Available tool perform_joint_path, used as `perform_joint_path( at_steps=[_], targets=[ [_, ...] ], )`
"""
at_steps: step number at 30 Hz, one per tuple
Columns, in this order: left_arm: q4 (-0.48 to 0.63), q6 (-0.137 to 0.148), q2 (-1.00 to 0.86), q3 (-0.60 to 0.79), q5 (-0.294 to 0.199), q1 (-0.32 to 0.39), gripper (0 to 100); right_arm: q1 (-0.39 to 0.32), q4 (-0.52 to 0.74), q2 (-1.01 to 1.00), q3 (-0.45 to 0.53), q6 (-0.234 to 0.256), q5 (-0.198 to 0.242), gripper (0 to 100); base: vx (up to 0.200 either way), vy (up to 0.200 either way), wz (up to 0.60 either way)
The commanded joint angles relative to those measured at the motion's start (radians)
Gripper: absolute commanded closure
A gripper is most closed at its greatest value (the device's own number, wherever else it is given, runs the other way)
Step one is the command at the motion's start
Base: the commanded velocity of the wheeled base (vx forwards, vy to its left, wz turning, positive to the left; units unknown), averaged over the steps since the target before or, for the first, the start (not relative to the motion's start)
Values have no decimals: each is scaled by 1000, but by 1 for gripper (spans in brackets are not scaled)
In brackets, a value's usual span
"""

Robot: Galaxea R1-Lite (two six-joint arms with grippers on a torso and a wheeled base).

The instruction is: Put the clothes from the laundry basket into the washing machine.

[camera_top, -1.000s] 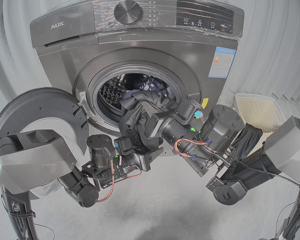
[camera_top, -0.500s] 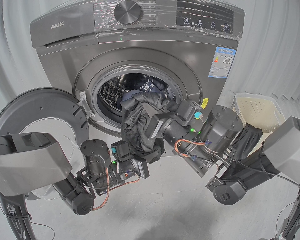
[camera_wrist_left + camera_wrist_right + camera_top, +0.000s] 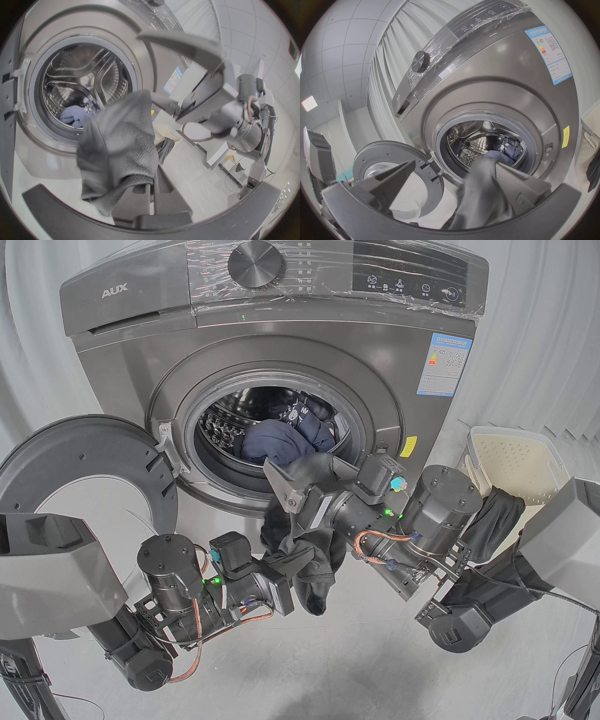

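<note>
Head view, right gripper [image 3: 299,470]: fingers spread wide just in front of the washing machine [image 3: 300,346] opening. A grey garment [image 3: 315,584] is draped over them, not pinched.
Head view, left gripper [image 3: 303,555]: below the right gripper and nearer the robot. Its fingers are pressed together on a fold of the grey garment.
Head view, grey garment: hangs from the right gripper down past the left gripper. Its lower end is free above the floor [image 3: 344,665], and all of it is outside the drum.
Head view, blue clothes [image 3: 278,440]: lying inside the drum, just beyond the right gripper's fingers.
Head view, door [image 3: 87,465]: swung fully open, off to the left of the left gripper.
Head view, laundry basket [image 3: 519,434]: on the right, behind the right arm and well apart from both grippers. A black cloth [image 3: 497,518] hangs over its near rim.
Left wrist view, left gripper [image 3: 152,184]: the two fingers stand close together with the garment's edge caught between them. The cloth rises from there towards the right gripper.
Left wrist view, right gripper: above and beyond the left one, jaws wide apart, with the garment lying over the lower finger.
Left wrist view, blue clothes: low in the drum, beyond the garment.
Right wrist view, right gripper [image 3: 455,165]: fingers far apart. The garment is slung over one finger and falls below it, with the drum opening straight ahead.
Right wrist view, door: open, off to the side of the bare finger.
</note>
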Motion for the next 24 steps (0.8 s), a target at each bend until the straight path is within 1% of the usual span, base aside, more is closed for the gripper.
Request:
perform_joint_path(
  at_steps=[1,5,6,8,10,16,18,19,22,24],
  targets=[
    [1,15,-59,8,13,-6,100,-30,-1,-11,35,-1,0,0,0,0,0],
    [1,27,-93,5,34,-2,100,-33,-2,-33,78,-2,0,0,0,0,0],
    [1,27,-93,5,34,-2,100,-33,-2,-33,78,-2,0,0,0,0,0],
    [1,25,-121,2,36,7,100,-33,-4,-51,126,-13,0,0,0,0,0],
    [1,24,-136,-1,37,19,100,-33,-4,-57,150,-24,0,0,0,0,0],
    [1,21,-161,-33,37,63,100,-46,-16,-77,196,-27,3,0,0,0,0],
    [1,21,-161,-33,37,63,100,-46,-16,-77,196,-27,3,0,0,0,0],
    [1,19,-168,-53,37,82,100,-60,-18,-84,227,-29,7,0,0,0,0],
    [1,19,-182,-66,37,90,100,-74,-18,-85,255,-29,12,0,0,0,0],
    [1,19,-204,-72,37,94,100,-97,-19,-82,293,-32,17,0,0,0,0]
  ],
)
